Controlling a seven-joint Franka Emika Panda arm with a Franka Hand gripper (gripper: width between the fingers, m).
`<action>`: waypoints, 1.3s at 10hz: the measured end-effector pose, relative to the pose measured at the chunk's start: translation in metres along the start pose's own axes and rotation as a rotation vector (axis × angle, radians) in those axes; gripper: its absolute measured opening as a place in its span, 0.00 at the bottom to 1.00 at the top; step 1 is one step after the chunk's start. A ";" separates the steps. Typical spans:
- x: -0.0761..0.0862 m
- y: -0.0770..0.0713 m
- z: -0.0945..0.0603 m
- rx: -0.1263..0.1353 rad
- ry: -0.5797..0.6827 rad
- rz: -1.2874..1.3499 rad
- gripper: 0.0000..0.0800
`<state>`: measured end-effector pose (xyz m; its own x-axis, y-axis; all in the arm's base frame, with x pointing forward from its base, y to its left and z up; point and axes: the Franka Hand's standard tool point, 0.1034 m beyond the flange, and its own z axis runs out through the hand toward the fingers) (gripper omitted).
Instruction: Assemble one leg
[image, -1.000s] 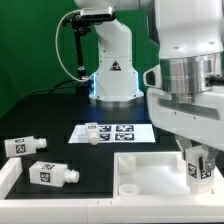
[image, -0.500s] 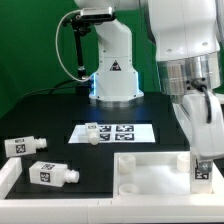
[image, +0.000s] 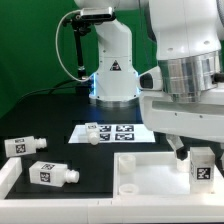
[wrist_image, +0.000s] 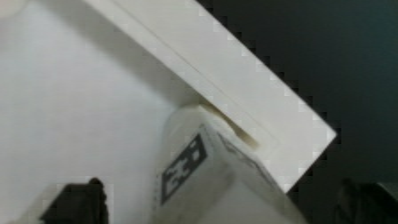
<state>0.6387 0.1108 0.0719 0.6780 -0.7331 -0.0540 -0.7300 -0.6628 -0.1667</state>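
Observation:
One leg (image: 203, 167), a white square peg with a tag on its side, stands upright at the corner of the white tabletop (image: 150, 163) on the exterior view's right. My gripper (image: 193, 154) is low over it. In the wrist view the leg (wrist_image: 214, 170) sits between the two dark fingers (wrist_image: 80, 202), next to the tabletop's raised rim (wrist_image: 240, 75). A gap shows between the leg and one finger, so the gripper (wrist_image: 222, 205) looks open around it. Two more legs (image: 20, 146) (image: 52, 172) lie on the exterior view's left.
The marker board (image: 118, 131) lies on the black table behind the tabletop, with another small leg (image: 92, 137) at its edge. The robot base (image: 112, 70) stands at the back. A white ledge (image: 8, 178) runs along the front left.
The wrist turned one way half a second ago and has turned back now. The leg has stayed upright at the tabletop's corner.

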 end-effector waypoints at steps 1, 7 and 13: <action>0.001 0.001 0.000 -0.001 0.001 -0.063 0.81; 0.008 0.000 0.000 -0.027 0.064 -0.506 0.66; 0.008 0.003 0.000 -0.023 0.050 -0.065 0.36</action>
<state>0.6419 0.1032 0.0713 0.7191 -0.6949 0.0052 -0.6870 -0.7120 -0.1455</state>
